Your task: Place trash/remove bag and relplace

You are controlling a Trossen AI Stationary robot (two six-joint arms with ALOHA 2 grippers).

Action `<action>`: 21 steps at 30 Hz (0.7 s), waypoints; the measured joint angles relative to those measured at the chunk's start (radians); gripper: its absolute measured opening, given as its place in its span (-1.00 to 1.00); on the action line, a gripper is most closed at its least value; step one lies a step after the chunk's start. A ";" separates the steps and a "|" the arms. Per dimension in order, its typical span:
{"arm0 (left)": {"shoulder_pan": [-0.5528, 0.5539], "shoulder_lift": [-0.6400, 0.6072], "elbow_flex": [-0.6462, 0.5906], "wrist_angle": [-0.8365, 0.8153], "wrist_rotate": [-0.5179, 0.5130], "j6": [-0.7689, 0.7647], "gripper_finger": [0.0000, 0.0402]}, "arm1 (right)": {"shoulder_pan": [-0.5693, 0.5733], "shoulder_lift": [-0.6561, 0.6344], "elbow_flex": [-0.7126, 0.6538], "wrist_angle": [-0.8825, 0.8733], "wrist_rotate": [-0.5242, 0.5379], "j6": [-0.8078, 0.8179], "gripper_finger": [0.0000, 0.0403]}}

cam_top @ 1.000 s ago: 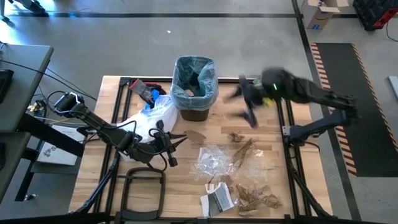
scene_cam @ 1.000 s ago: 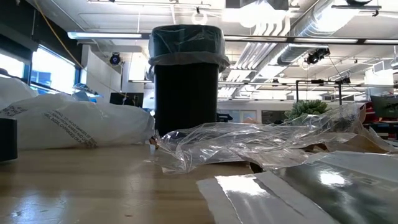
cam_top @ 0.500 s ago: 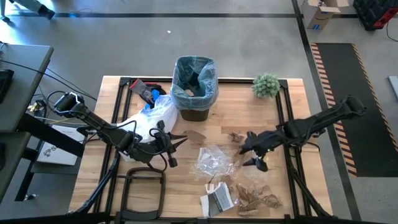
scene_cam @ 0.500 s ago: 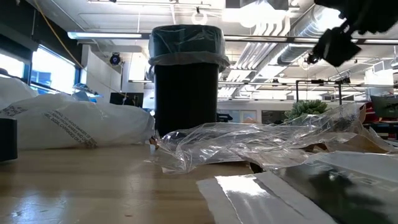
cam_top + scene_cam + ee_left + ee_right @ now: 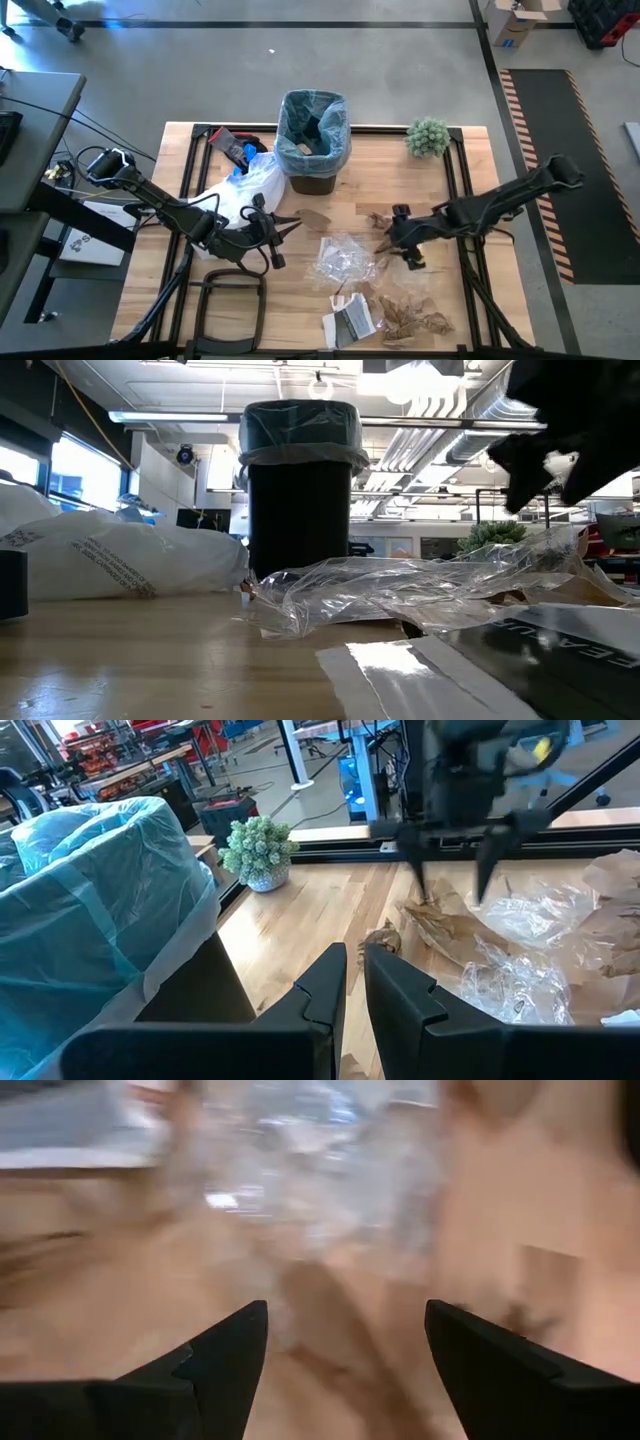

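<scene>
1. Because the right gripper [image 5: 398, 242] hangs over thin, light litter, a grasp here could easily go wrong: the fingers may close on only one corner of a brown paper scrap [image 5: 383, 220], or push it sideways over the wooden table [image 5: 460, 300] instead of lifting it.
2. The clear plastic wrapper [image 5: 343, 258] lies just beside that scrap, so it could be caught together with it, or slide away when touched.
3. The right gripper has its fingers spread wide and holds nothing; in the right wrist view only blurred wood, brown paper and plastic show between the two fingers, and I cannot tell if the tips touch the table.
4. The left gripper [image 5: 281, 228] waits near the white plastic bag [image 5: 245, 185], fingers almost together, with nothing between them.
5. The rest of the trash, more brown scraps [image 5: 412, 320] and a black-and-white packet [image 5: 350, 322], lies near the table's front edge.
6. The light-blue bag [image 5: 312, 112] is still lining the black bin [image 5: 312, 182] at the back, with some paper already inside.
</scene>
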 joint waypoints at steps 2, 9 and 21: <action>0.000 0.000 0.000 0.000 0.000 0.000 -0.88 | -0.024 0.039 0.000 0.014 0.004 -0.033 0.32; 0.000 0.000 0.000 0.000 0.000 -0.071 -0.88 | -0.124 0.162 0.000 0.007 0.008 -0.148 0.58; 0.000 0.002 0.000 -0.001 0.002 -0.132 -0.88 | -0.236 0.375 0.008 0.002 -0.071 -0.214 0.60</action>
